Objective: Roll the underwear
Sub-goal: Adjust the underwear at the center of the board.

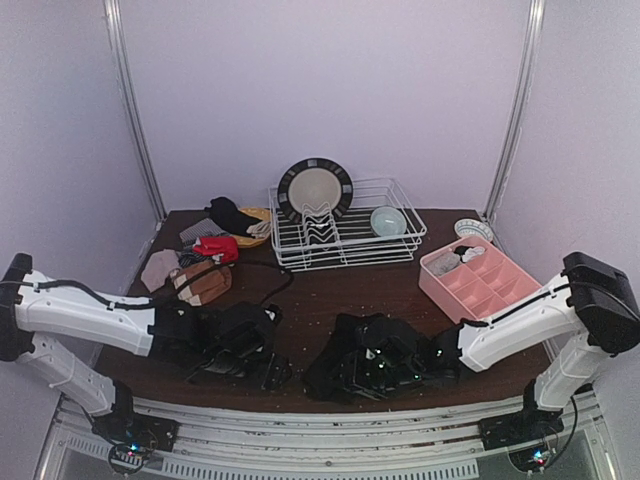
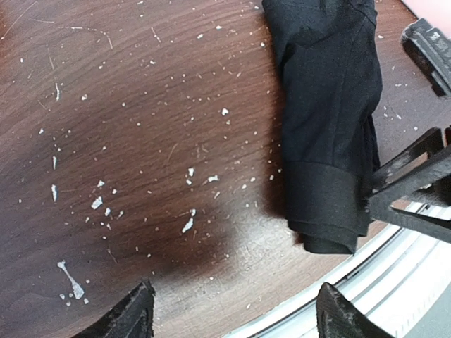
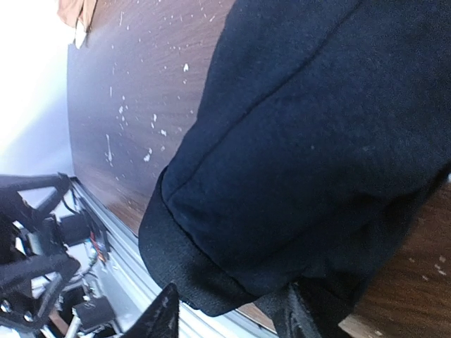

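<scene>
The black underwear (image 2: 331, 105) lies in a long fold on the table (image 2: 141, 105), right by the near edge between both arms. The left tool (image 2: 232, 310) is spread wide over bare wood just beside it. The right tool (image 3: 232, 313) is spread too, right up against the hem. More underwear (image 1: 205, 265) is heaped back left.

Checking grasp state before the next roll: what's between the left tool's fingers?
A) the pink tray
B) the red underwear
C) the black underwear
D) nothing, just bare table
D: in the left wrist view the left tool stands open over bare table, and the black underwear lies off to one side, outside its fingers.
</scene>
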### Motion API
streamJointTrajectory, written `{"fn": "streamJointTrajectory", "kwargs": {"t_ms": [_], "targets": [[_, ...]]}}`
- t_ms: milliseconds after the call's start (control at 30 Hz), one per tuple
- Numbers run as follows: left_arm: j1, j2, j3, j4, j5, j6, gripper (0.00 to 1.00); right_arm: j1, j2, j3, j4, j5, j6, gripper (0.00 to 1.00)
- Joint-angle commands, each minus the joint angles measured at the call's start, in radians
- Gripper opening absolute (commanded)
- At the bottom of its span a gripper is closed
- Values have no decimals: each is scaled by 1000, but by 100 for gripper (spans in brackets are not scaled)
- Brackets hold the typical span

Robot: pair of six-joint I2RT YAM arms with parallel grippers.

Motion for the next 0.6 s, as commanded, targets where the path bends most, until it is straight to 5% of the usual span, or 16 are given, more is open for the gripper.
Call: {"fn": "streamJointTrajectory", "kwargs": {"t_ms": [0,300,567], "targets": [[3,-12,-22,51,-7,-16,75,6,51,-22,114,-20,84,45],[2,6,-27,62,-10,-13,75,7,-3,-66,167,-5,92,0],[2,39,-26,84,-4,-14,75,13,-125,-118,113,21,69,0]]}}
